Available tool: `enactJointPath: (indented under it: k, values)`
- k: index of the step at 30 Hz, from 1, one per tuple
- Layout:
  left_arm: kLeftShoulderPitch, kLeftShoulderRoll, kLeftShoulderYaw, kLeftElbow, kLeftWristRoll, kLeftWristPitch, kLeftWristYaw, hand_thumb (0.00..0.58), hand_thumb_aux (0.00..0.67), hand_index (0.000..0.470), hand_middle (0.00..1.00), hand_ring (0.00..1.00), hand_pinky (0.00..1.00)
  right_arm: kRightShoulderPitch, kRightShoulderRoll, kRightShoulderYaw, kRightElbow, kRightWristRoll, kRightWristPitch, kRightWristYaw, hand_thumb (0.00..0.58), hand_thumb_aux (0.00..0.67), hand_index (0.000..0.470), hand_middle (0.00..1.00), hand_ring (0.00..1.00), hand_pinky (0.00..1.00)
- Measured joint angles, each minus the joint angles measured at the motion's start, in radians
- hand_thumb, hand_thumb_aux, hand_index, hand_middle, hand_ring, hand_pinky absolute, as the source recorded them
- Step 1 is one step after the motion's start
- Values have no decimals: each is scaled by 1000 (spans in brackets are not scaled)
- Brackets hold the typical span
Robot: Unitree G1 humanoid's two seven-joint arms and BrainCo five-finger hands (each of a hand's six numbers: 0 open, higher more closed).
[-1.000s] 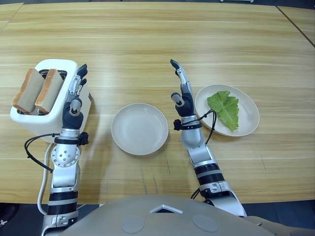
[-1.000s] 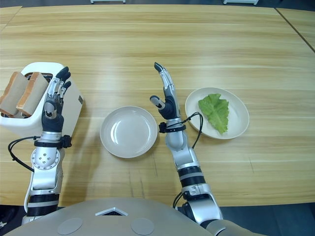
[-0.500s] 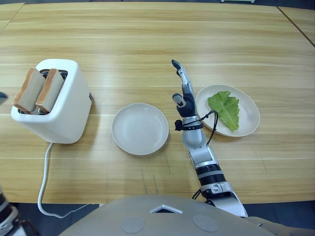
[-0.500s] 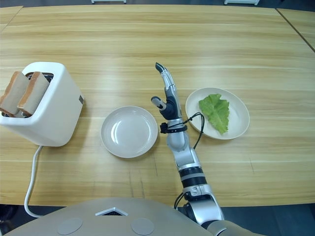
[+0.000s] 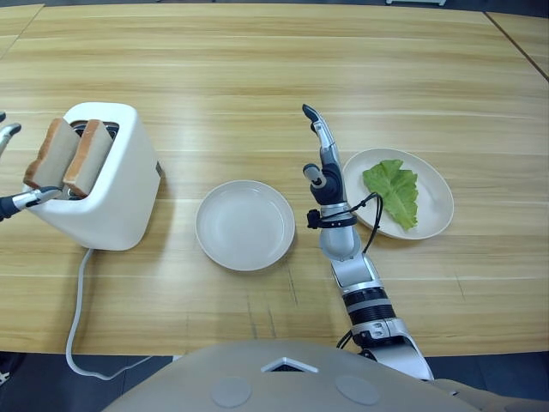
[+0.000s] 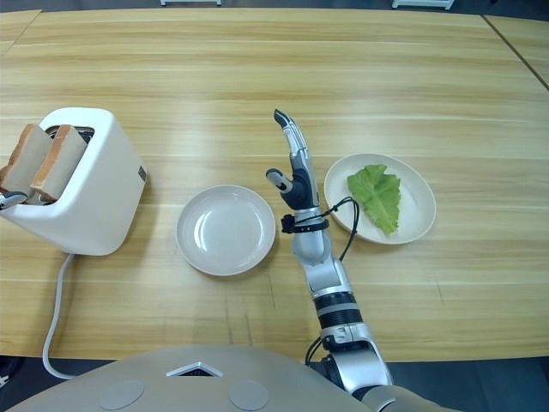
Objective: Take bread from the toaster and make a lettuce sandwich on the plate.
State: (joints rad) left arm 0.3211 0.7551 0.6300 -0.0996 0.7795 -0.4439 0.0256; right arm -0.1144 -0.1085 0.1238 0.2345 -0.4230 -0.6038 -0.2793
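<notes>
Two bread slices stood up out of the white toaster, with the left robot hand just beside them. On the desk, the right robot hand was upright with straight fingers, between the plate and the dish of lettuce.

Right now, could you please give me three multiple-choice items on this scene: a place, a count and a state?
1. Where is the lettuce? A) a tray B) the right plate C) a cutting board
2. How many bread slices stand in the toaster? A) one B) two C) four
3. The right hand is: A) open, empty B) shut on lettuce C) shut on bread
Answers: B, the leaf lies on that plate; B, two slices stick out of the slots; A, its fingers are straight, holding nothing.
</notes>
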Motion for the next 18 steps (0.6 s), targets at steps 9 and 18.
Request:
enactJointPath:
  k: [9, 18]
  values:
    - [-6, 33, -66, 17, 31, 112, 3, 0, 0, 0, 0, 0, 0, 0, 2, 4, -1, 0, 1, 1, 0, 0, 0, 0, 0, 0]
    - [-15, 22, -123, -110, -54, 156, -33, 337, 236, 166, 0, 0, 0, 3, 2, 5, -1, 0, 1, 1, 0, 0, 0, 0, 0, 0]
